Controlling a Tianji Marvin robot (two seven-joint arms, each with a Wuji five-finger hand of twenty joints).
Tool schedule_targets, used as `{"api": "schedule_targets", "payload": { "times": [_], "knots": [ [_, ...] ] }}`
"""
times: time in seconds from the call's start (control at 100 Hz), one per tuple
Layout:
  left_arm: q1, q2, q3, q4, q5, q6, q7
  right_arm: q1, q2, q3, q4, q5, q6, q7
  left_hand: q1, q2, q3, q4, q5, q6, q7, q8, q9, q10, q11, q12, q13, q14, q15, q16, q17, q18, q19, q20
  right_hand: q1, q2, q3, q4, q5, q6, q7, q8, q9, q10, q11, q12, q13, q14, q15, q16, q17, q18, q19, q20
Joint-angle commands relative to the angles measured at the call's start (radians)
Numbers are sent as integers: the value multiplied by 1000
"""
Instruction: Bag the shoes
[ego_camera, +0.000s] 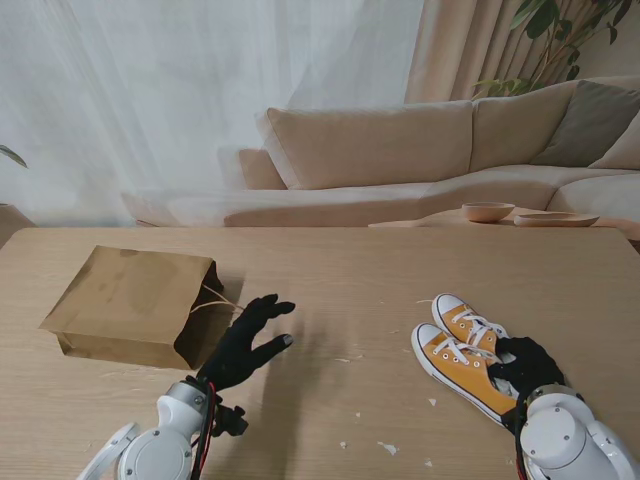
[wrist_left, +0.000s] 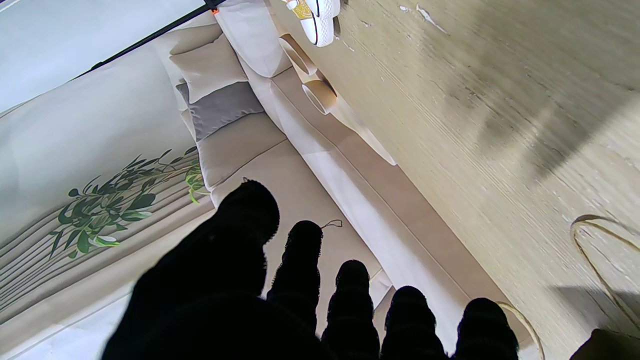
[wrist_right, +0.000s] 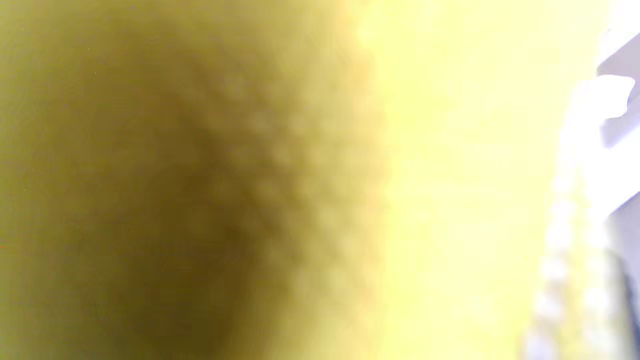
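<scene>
Shoes (ego_camera: 467, 348), 2 yellow canvas sneakers with white laces and white soles, lie side by side on the right part of the wooden table (ego_camera: 360, 270), toes pointing toward the far left. The right hand (ego_camera: 526, 366), gloved in black, sits at the heel end of the pair, its fingers curled down onto the nearer sneaker's heel and collar. Whether they actually grip the shoe or only rest on it cannot be told from the stand view. The right wrist view gives only a blurred yellow surface pressed close to the lens, with a pale strip at one side.

A brown paper bag (ego_camera: 132, 305) lies on its side on the left part of the table, its dark mouth turned toward the right and its thin cord handles (ego_camera: 222, 299) trailing out onto the wood. The left hand (ego_camera: 246, 345) hovers just beside that mouth, empty, with all 5 fingers (wrist_left: 300, 260) spread apart and stretched forward. In the left wrist view a loop of handle cord (wrist_left: 595, 250) lies on the table near the fingertips, apart from them, and a white sneaker toe (wrist_left: 320, 20) shows far off.

Small pale flecks (ego_camera: 387, 448) dot the table between the arms. Beyond the table stand a beige sofa (ego_camera: 420, 150) and 2 shallow bowls (ego_camera: 488, 211).
</scene>
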Motion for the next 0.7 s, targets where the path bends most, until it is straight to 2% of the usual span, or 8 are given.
{"api": "schedule_targets", "payload": {
  "times": [0.0, 0.36, 0.62, 0.69],
  "knots": [
    [2, -5, -2, -2, -1, -2, -11, -19, -18, -3, -18, 18, -19, 3, 24, 4, -12, 4, 15, -2, 12, 13, 5, 3, 19, 17, -16, -15, -3, 14, -1, -14, -14, 11, 69, 173, 99, 28, 112, -140, 104, 78, 47, -42, 99, 42, -2, -21, 5, 6, 12, -2, 25, 4],
    [2, -4, -7, 5, 4, -14, -10, -50, -35, 7, -112, 82, -96, -53, 29, -1, -10, 5, 16, -4, 11, 14, 4, 4, 20, 17, -15, -15, -2, 15, -1, -14, -13, 11, 62, 168, 115, 25, 121, -140, 95, 93, 48, -40, 100, 42, -2, -22, 0, 4, 10, -7, 28, 8],
    [6, -1, -21, 7, 8, -32, -19, -39, -41, -35, -156, 100, -136, -88, 39, -19, 2, 8, 21, -1, 14, 16, 8, 8, 24, 19, -13, -7, 2, 21, -1, -10, -12, 13, 66, 174, 116, 23, 113, -127, 92, 104, 49, -39, 101, 43, -2, -22, 0, 4, 13, -5, 30, 11],
    [7, 2, -29, 4, 15, -37, -28, -29, -42, -53, -160, 100, -145, -97, 35, -42, 36, 9, 33, 17, 17, 19, 11, 22, 42, 29, -13, 3, 12, 54, -1, -7, -8, 23, 69, 179, 112, 22, 106, -121, 93, 108, 49, -37, 101, 43, -2, -21, 0, 4, 14, -4, 31, 11]
  ]
}}
